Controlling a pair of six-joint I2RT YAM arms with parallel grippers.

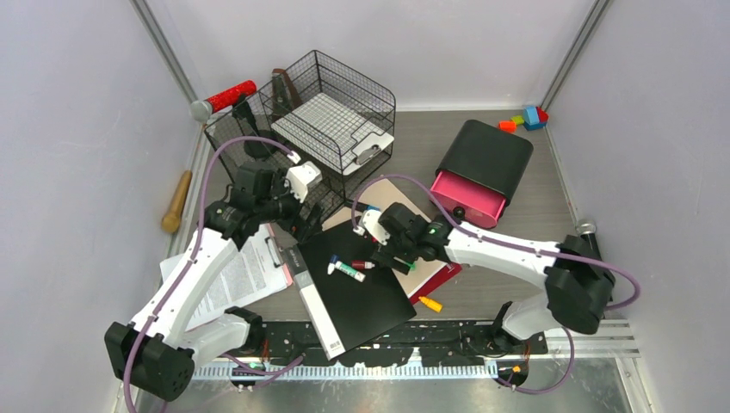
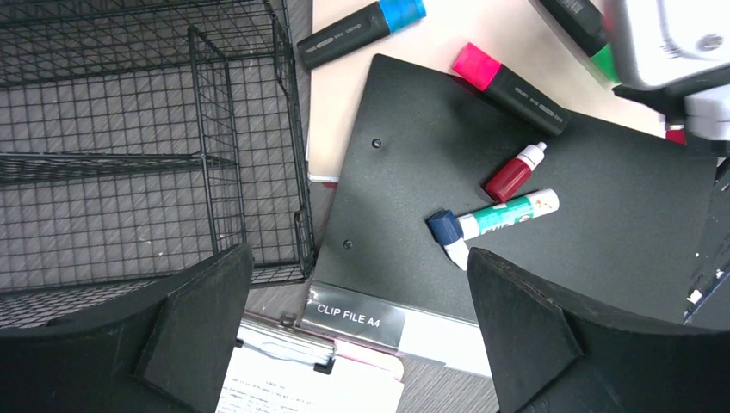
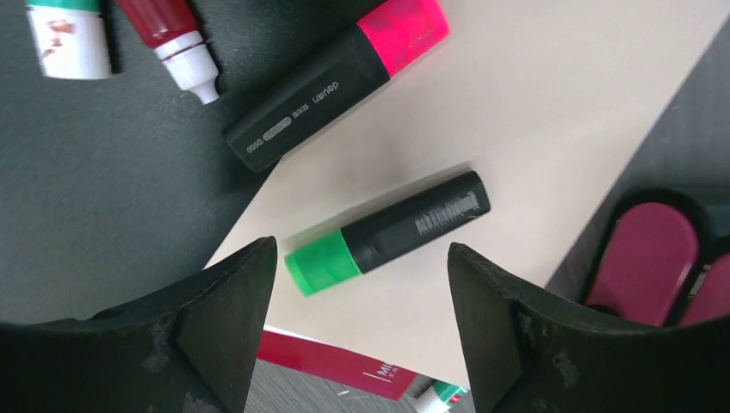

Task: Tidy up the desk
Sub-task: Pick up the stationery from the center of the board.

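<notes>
A grey wood-grain finish was shown by the table [image 1: 422, 138], thin black metal wire by the tray rack [image 1: 344, 86], and a matt, finely grained black cover by the clip file [image 2: 603, 215].

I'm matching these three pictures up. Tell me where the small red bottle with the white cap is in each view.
Top external: the small red bottle lies near the middle, on the black clip file.
Left wrist: right of centre, on the same file.
Right wrist: top edge, left of centre, partly cut off.
Shared landmark: the black clip file under it.
</notes>
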